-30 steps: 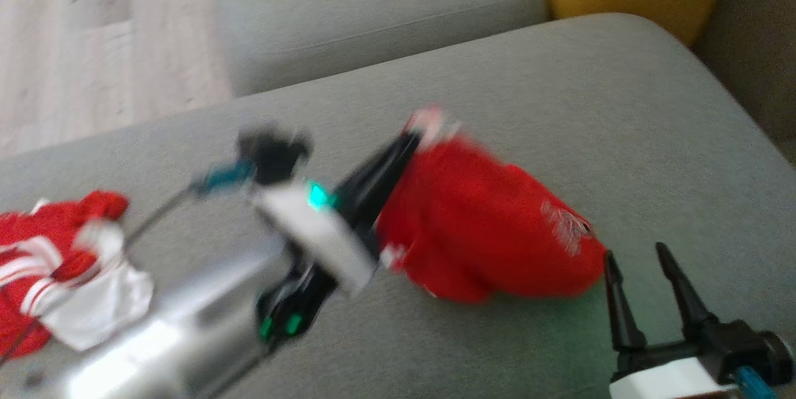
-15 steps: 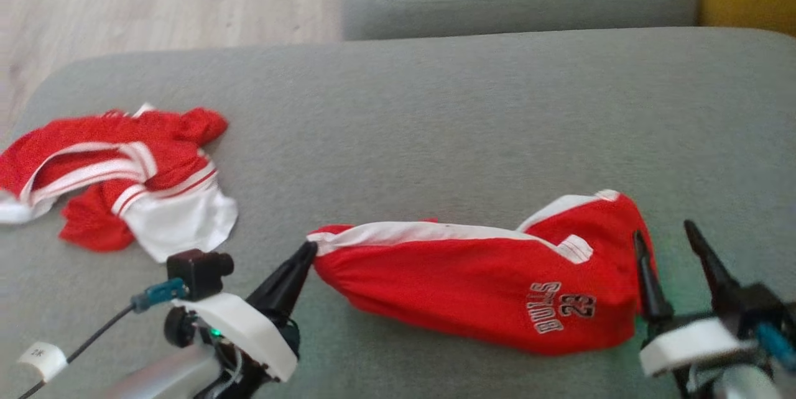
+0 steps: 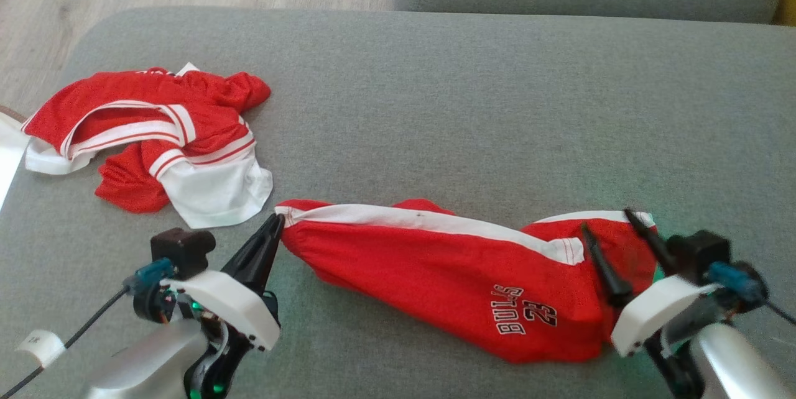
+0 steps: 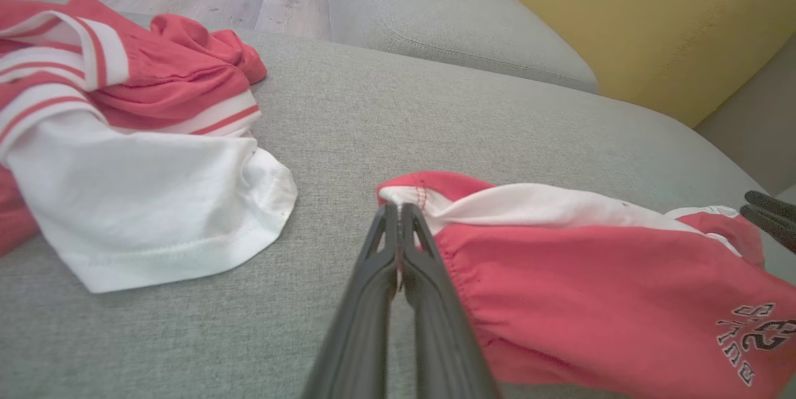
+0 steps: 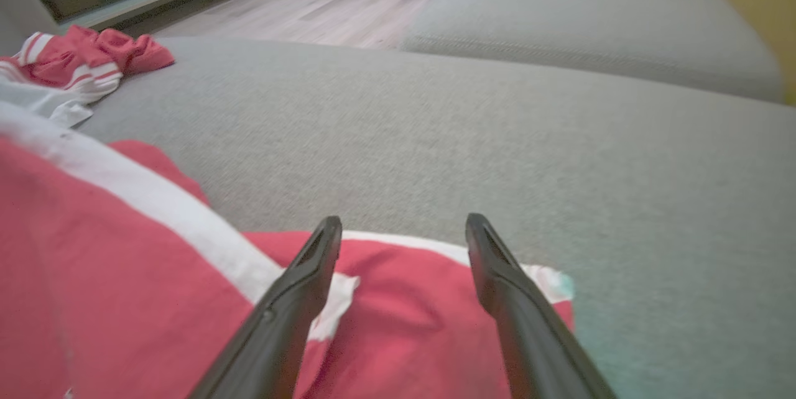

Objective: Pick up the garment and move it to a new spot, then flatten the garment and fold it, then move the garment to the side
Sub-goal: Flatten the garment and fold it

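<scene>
Left gripper (image 3: 275, 225), lower left of the head view, pinches the left end of the red Bulls shorts (image 3: 448, 275), whose long axis runs rightward across the grey sofa cushion (image 3: 435, 107) to the right gripper (image 3: 606, 220), spread wide over their unheld right end.

Light: soft, even daylight, bright, with only faint shadows.
Colour cast: a green glow on the sofa cushion (image 3: 435, 107) beside the right end effector (image 3: 606, 220); the same tint appears in the right wrist view.
Sharpness: head view fairly crisp; right wrist view soft throughout; left wrist view blurred along its bottom edge.
</scene>
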